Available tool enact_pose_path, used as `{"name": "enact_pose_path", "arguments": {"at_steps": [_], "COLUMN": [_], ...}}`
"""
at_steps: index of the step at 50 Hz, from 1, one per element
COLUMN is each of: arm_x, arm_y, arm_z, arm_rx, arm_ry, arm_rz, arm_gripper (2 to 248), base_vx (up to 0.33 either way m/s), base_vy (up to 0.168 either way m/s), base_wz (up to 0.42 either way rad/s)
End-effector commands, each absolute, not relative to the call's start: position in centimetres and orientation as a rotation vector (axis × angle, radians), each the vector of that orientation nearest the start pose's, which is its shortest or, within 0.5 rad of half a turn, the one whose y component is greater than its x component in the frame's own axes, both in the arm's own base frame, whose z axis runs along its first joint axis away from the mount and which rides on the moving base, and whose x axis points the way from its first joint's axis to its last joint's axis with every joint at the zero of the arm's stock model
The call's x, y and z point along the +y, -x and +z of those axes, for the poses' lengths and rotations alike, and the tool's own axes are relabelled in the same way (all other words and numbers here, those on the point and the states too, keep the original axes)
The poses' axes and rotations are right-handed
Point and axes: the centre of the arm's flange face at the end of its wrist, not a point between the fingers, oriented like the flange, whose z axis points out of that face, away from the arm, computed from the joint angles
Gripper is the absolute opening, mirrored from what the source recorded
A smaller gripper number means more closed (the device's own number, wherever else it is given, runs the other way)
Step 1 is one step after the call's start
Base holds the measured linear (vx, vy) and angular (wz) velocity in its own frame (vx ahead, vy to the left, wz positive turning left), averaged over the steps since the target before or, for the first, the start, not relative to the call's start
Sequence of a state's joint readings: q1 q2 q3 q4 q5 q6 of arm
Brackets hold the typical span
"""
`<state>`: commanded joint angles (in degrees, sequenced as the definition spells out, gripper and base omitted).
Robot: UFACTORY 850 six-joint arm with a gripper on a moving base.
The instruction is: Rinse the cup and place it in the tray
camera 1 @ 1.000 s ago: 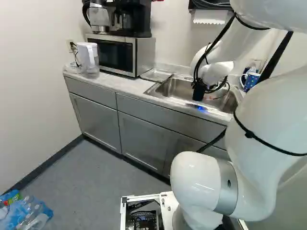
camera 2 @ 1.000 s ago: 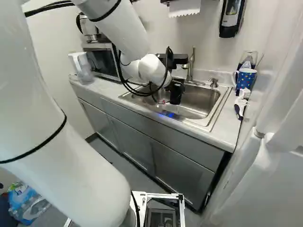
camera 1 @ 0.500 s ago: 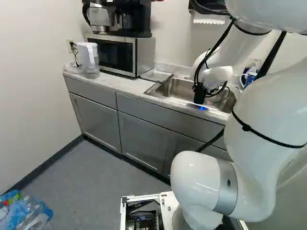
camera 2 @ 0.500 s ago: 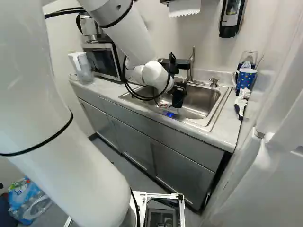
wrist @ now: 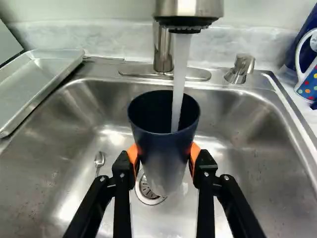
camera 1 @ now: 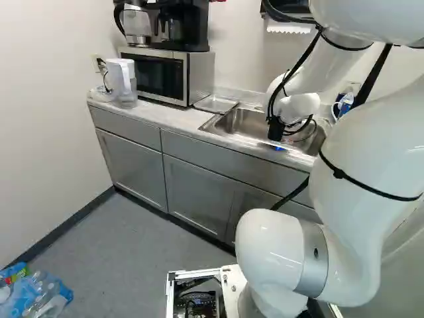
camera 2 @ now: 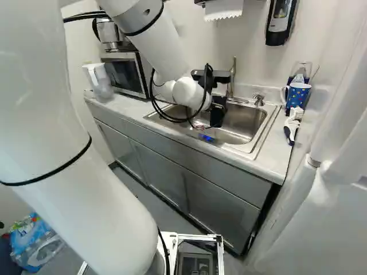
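In the right base view my gripper (camera 2: 218,107) hangs over the sink (camera 2: 243,123). In the wrist view both orange pads of the gripper (wrist: 163,154) press on opposite sides of a dark blue cup (wrist: 161,158). The cup's mouth faces up, and a stream of water (wrist: 178,74) from the faucet (wrist: 189,10) falls into it. Beneath the cup, the drain is partly covered. A shallow metal tray (wrist: 37,74) rests beside the sink, on the microwave's side; it also shows in the left base view.
A spoon (wrist: 99,159) lies in the sink. The soap pump (wrist: 240,68) stands at its rear rim. A polka-dot mug (camera 2: 298,94) and a white-bristled brush (camera 2: 293,123) are on the counter beyond the sink. The microwave (camera 1: 156,76) and a pitcher (camera 1: 122,83) stand at the other end.
Seen in the right base view, the gripper has shifted a little to the right and toward the faucet, moving with the arm. The base has stayed put.
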<state>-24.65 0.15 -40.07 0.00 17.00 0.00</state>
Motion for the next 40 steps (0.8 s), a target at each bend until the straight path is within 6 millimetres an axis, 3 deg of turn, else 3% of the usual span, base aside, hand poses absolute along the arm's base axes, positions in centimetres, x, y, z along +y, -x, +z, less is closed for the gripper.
{"name": "enact_pose_path", "arguments": {"at_steps": [40], "arm_x": [-19.36], "arm_y": [-42.2], "arm_z": [47.68], "arm_rx": [0.63], "arm_ry": [2.885], "arm_rz": [-1.574], "arm_gripper": [120], "base_vx": [0.0], "base_vy": [0.0], "base_wz": [0.0]}}
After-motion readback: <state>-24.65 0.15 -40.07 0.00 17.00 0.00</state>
